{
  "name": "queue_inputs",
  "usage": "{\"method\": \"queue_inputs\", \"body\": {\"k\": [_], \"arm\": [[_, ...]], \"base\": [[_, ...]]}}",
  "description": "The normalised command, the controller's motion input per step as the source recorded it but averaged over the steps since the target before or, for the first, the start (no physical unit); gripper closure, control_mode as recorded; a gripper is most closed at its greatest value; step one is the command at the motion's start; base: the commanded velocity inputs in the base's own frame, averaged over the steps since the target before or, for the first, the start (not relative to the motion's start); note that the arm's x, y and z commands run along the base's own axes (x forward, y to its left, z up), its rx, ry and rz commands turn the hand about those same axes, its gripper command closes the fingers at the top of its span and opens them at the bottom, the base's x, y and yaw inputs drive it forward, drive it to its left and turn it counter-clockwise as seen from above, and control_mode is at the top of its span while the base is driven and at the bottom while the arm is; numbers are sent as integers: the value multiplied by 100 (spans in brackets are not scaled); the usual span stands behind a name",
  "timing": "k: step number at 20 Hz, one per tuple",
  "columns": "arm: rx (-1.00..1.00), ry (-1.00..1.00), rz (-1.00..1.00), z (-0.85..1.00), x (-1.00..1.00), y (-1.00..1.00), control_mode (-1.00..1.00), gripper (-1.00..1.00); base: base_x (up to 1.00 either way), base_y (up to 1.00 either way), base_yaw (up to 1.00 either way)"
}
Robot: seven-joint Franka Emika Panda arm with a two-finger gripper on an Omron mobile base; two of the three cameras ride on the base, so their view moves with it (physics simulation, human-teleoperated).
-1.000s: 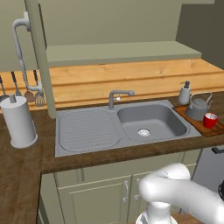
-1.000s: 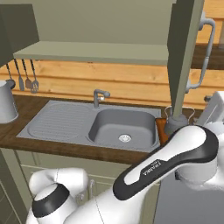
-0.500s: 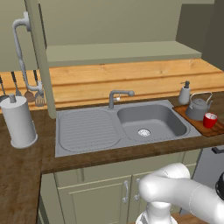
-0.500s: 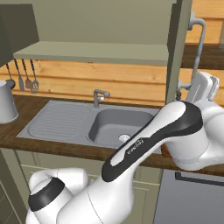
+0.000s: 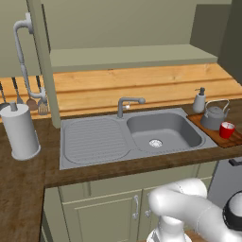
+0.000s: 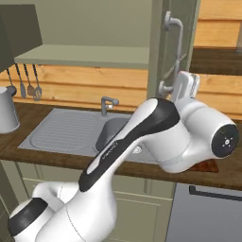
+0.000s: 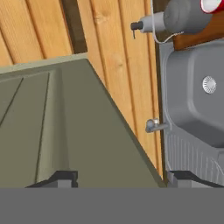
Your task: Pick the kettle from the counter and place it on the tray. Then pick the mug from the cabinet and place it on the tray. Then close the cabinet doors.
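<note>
You see the squat grey metal kettle (image 5: 212,116) and the small red mug (image 5: 226,130) standing on the reddish-brown wooden tray (image 5: 235,139) right of the steel sink (image 5: 163,132) — both cabinet doors open. The gripper's (image 7: 118,178) fingertips (image 7: 63,178) stand apart — holding nothing, beside an olive-green door panel (image 7: 65,131).

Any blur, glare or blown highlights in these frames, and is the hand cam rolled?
Left base view: sharp, flat even light, no glare on the sink or kettle. Right base view: crisp, soft highlights on the arm only. Hand view: rolled sideways, the tray at the top; the cabinet door close to the lens, unblurred.
</note>
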Motion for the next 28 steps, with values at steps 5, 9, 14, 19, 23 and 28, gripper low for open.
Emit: {"method": "queue_inputs", "body": {"k": [5, 9, 14, 19, 23, 28], "arm": [[-3, 10, 0, 0, 38, 100, -100, -100], [-1, 10, 0, 1, 64, 100, -100, -100], [0, 11, 0, 5, 80, 100, -100, -100], [0, 11, 0, 8, 92, 96, -100, -100], [1, 9, 0, 1, 100, 60, -100, -100], [4, 9, 0, 0, 100, 7, -100, -100]], "base": [[0, 0, 0], [0, 0, 0], [0, 0, 0], [0, 0, 0], [0, 0, 0], [0, 0, 0]]}}
